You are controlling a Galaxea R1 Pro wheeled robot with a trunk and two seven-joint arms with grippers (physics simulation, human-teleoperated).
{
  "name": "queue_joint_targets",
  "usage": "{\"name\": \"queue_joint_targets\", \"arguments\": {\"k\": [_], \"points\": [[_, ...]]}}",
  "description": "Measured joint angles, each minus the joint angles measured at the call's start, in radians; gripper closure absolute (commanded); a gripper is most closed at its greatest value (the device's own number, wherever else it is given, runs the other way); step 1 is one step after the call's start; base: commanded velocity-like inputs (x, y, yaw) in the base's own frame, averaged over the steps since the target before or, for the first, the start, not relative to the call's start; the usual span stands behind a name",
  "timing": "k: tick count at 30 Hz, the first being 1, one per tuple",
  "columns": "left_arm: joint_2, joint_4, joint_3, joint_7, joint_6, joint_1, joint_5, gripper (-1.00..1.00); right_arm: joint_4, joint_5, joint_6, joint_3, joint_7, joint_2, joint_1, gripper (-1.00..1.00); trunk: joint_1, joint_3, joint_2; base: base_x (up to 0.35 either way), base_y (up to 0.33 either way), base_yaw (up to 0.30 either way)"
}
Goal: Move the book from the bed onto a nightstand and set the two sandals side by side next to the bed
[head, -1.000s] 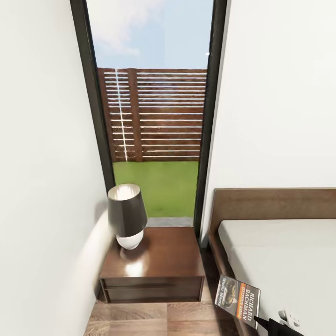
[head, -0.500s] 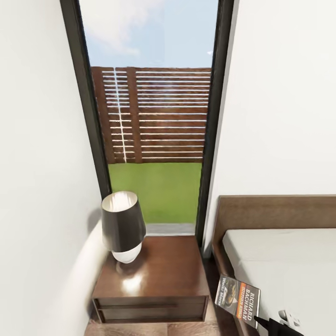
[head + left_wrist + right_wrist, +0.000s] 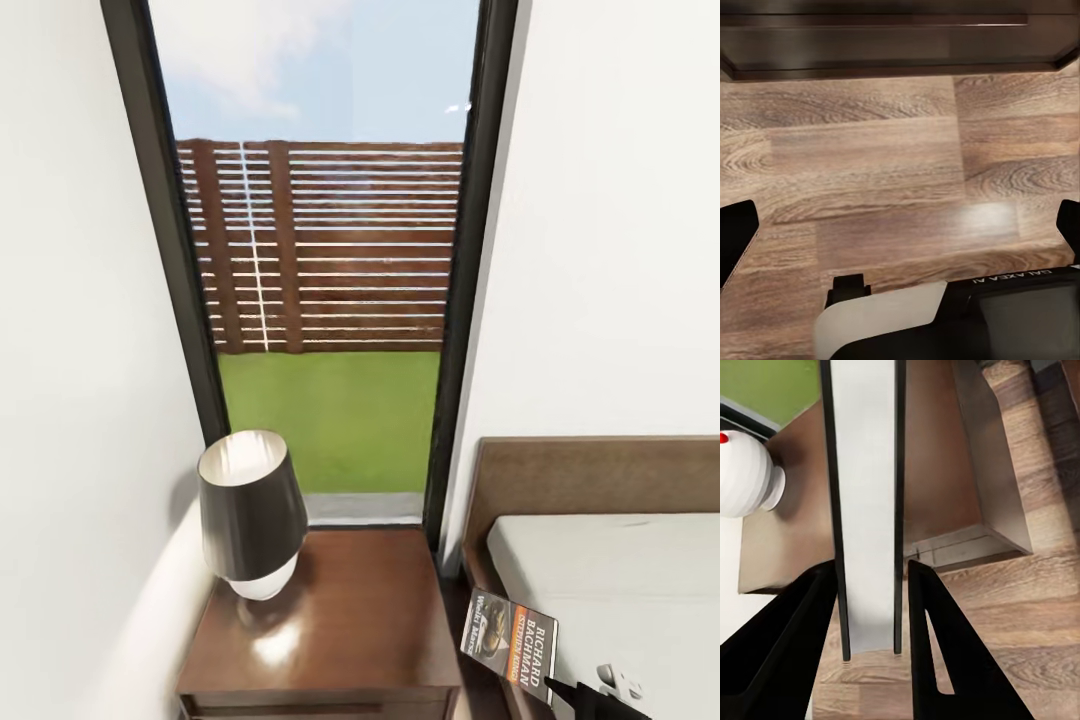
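Dark-covered book [image 3: 510, 645] in right gripper [image 3: 874, 607]

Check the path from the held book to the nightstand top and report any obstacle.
Nothing visible blocks it. The book, clamped in the right gripper, hangs beside the nightstand. The lamp fills the top's back-left corner; the near right part lies bare.

the nightstand [image 3: 340, 630] stands in the corner below the window [image 3: 320, 260], with the lamp [image 3: 250, 515] on its left rear part. the bed [image 3: 620, 580] lies just to its right, and the book [image 3: 512, 643] hangs over the gap between them.
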Motion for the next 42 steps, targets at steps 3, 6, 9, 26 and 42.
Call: {"name": "queue_joint_targets", "arguments": {"k": [3,6,9,26,42], "points": [[0.000,0.000,0.000,0.000,0.000,0.000,0.000,-1.00,0.000,0.000,0.000,0.000,0.000,0.000,0.000,1.00,0.000,0.000,0.000,0.315,0.000,0.000],[0.000,0.000,0.000,0.000,0.000,0.000,0.000,-1.00,0.000,0.000,0.000,-0.001,0.000,0.000,0.000,1.00,0.000,0.000,0.000,0.168,0.000,0.000],[0.000,0.000,0.000,0.000,0.000,0.000,0.000,-1.00,0.000,-0.004,0.000,-0.005,0.000,0.000,0.000,1.00,0.001,0.000,0.000,0.032,0.000,0.000],[0.020,-0.096,0.000,-0.676,0.041,-0.029,0.006,-1.00,0.000,-0.002,0.000,-0.004,0.000,0.001,0.000,1.00,0.001,0.000,0.000,0.000,0.000,0.000],[0.002,-0.507,0.003,-0.895,0.432,-0.043,0.278,-1.00,-0.024,-0.009,0.143,-0.007,0.007,-0.001,-0.002,1.00,0.001,0.000,0.000,0.000,0.000,0.000]]}}
